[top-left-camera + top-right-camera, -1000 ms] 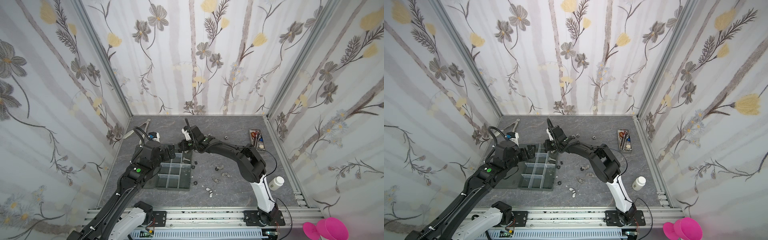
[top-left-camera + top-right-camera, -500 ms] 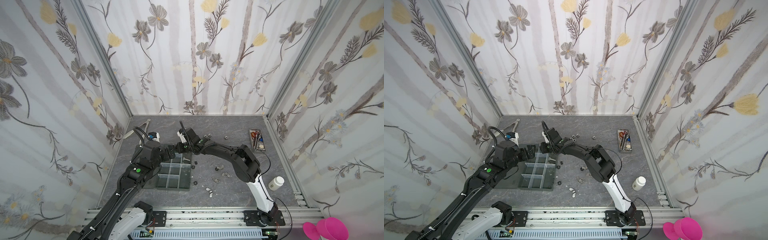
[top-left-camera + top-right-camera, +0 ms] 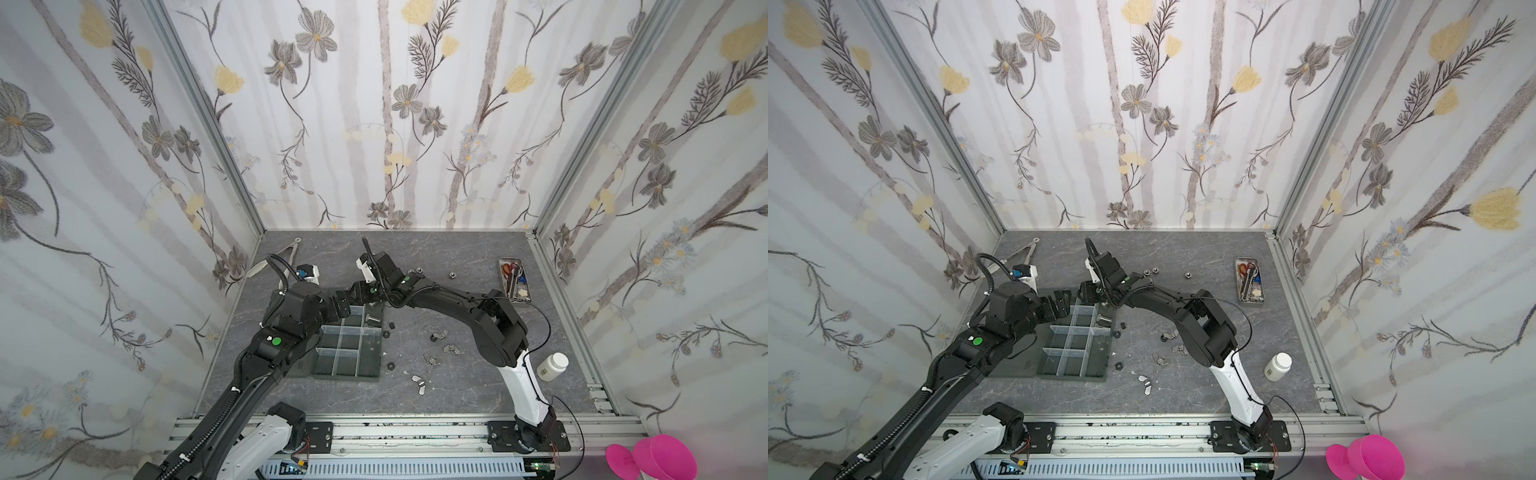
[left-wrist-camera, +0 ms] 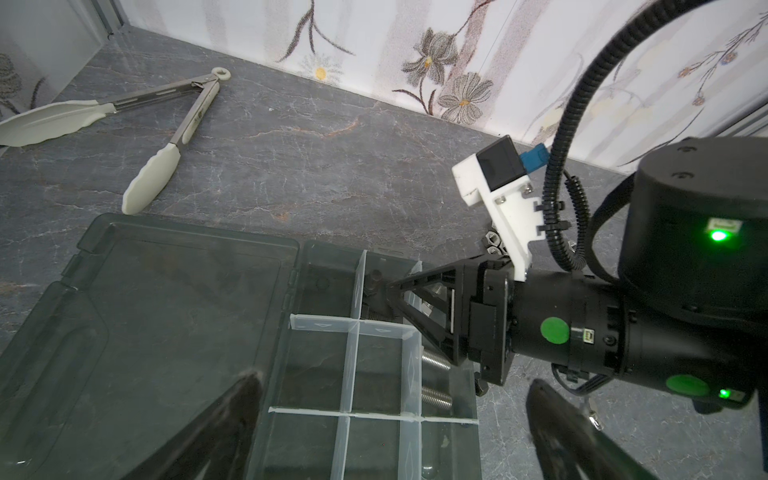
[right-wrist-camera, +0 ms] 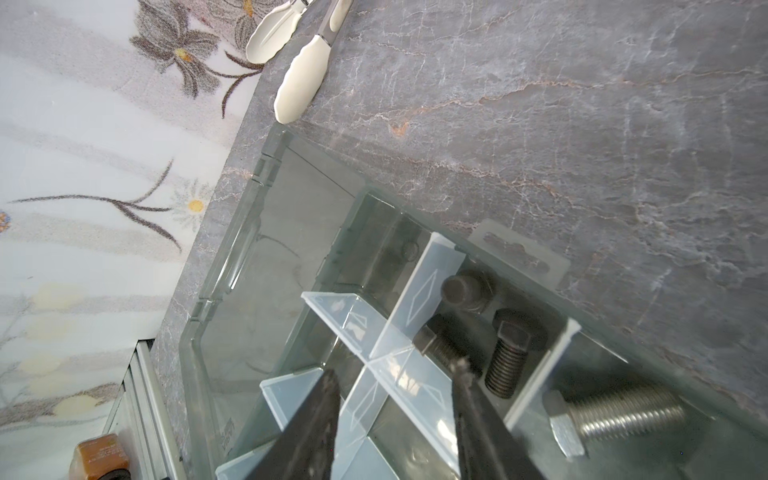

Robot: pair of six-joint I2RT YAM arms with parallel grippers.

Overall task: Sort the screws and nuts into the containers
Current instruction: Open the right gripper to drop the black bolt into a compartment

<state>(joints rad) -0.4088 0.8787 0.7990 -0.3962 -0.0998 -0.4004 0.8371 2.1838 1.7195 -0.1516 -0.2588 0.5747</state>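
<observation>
The dark grey organiser tray (image 3: 345,377) lies left of centre, its containers split by clear dividers (image 5: 419,291). My right gripper (image 5: 395,372) hangs open over the tray's back cells, straddling a divider crossing, with nothing between its fingers. Just past one fingertip (image 5: 461,368) lie black screws (image 5: 507,357); a silver screw (image 5: 615,411) lies in the neighbouring cell. My left gripper (image 4: 395,419) stands wide open and empty above the tray, close beside the right gripper (image 3: 358,291). Loose nuts remain on the table: silver wing nuts (image 3: 442,334), black nuts (image 3: 390,365), silver hex nuts (image 3: 452,274).
Metal tongs (image 3: 286,251) lie at the back left corner. A narrow metal tray of scissors (image 3: 514,278) sits at the back right and a white bottle (image 3: 552,365) near the right arm's base. The tray's open lid (image 4: 166,311) lies flat beside the cells.
My right gripper has shifted left over the tray's back cells and its jaws have gone from shut to open. The left arm has stayed put.
</observation>
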